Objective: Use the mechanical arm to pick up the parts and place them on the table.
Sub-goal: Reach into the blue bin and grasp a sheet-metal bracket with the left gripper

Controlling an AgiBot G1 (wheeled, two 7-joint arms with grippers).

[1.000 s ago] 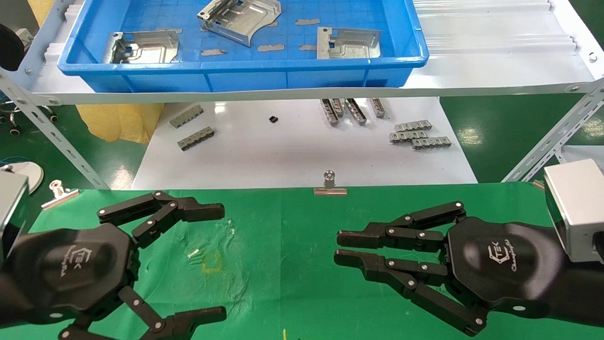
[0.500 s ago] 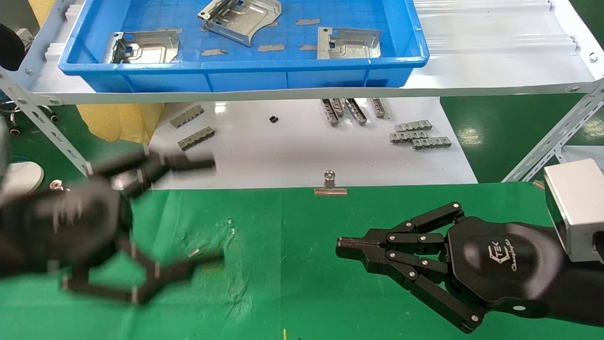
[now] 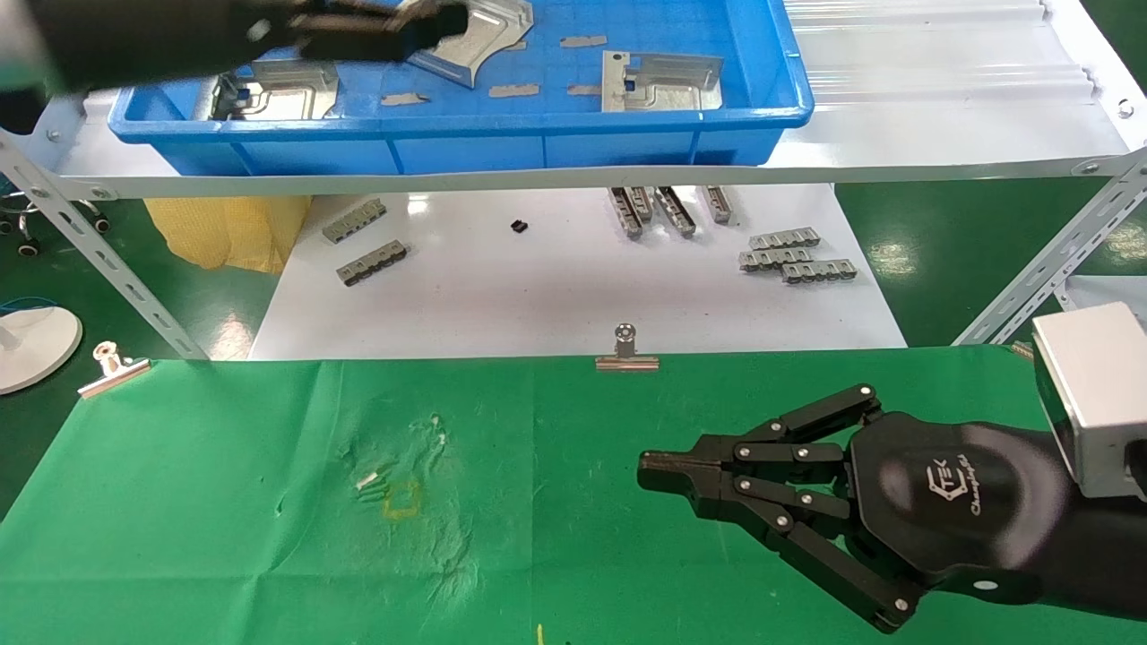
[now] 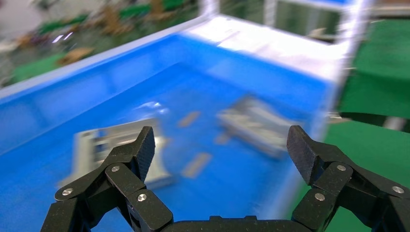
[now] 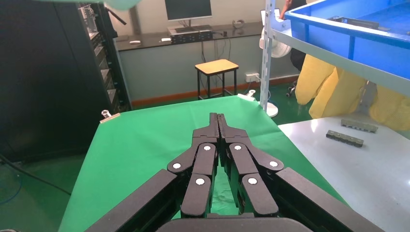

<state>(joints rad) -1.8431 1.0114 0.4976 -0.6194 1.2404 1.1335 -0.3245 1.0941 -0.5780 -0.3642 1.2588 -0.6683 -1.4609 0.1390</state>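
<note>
Reaching left gripper (image 4: 220, 145) over blue bin (image 3: 466, 143), jaws spread wide, empty, above parts (image 3: 661, 82). Next: descend, clamp one. Right gripper (image 3: 659, 470) clenched, parked over table (image 3: 224, 502).

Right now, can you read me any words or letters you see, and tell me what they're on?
"TEK": white logo letters on the black body of the right gripper, which rests shut over the green table.
Slanted white script beside that logo: too small to read for sure.
Left gripper, open above the blue bin: no words show.
Metal parts and clip: no words show.
</note>
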